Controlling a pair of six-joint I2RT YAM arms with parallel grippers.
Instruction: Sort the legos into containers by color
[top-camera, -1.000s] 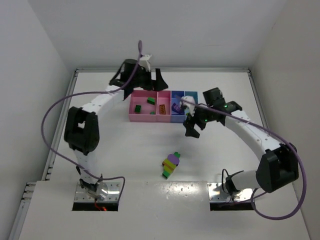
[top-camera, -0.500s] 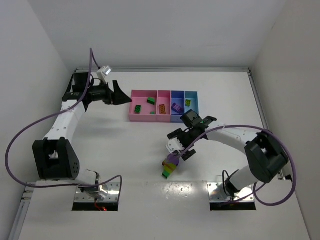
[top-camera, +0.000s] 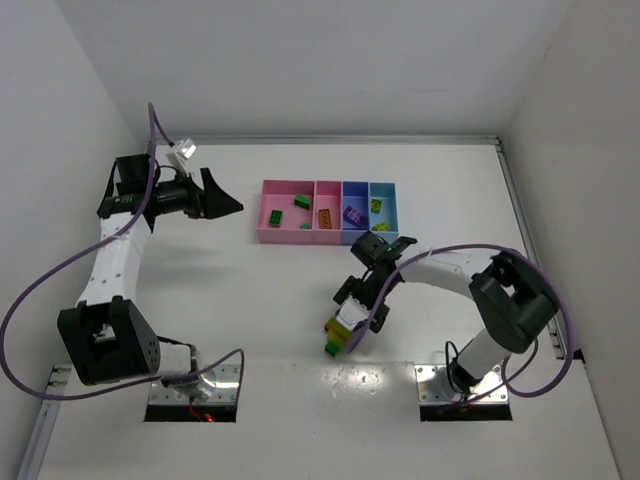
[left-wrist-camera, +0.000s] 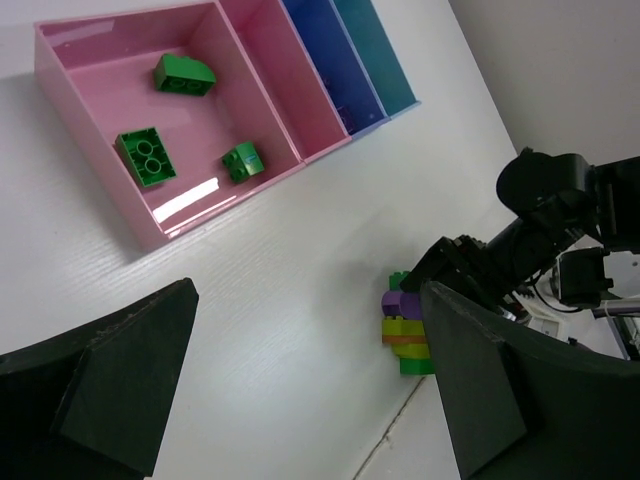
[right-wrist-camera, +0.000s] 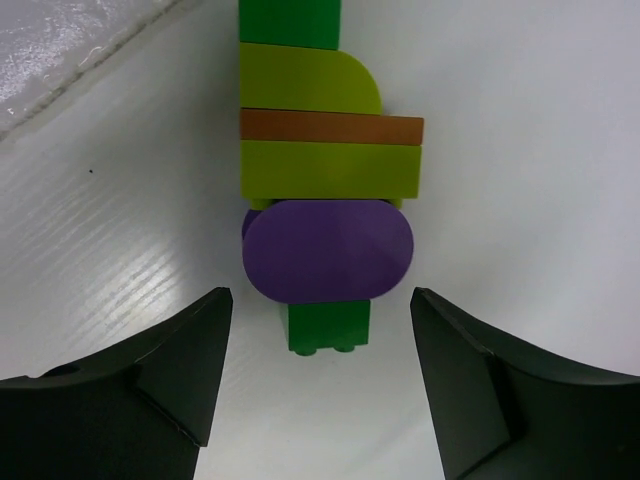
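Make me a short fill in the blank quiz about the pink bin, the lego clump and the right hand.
1. The wide pink bin holds ___ green bricks.
2. In the clump, the thin orange layer sits between two ___ bricks.
3. The right hand, hanging over the clump, is ___.

Missing words: three; yellow-green; open.
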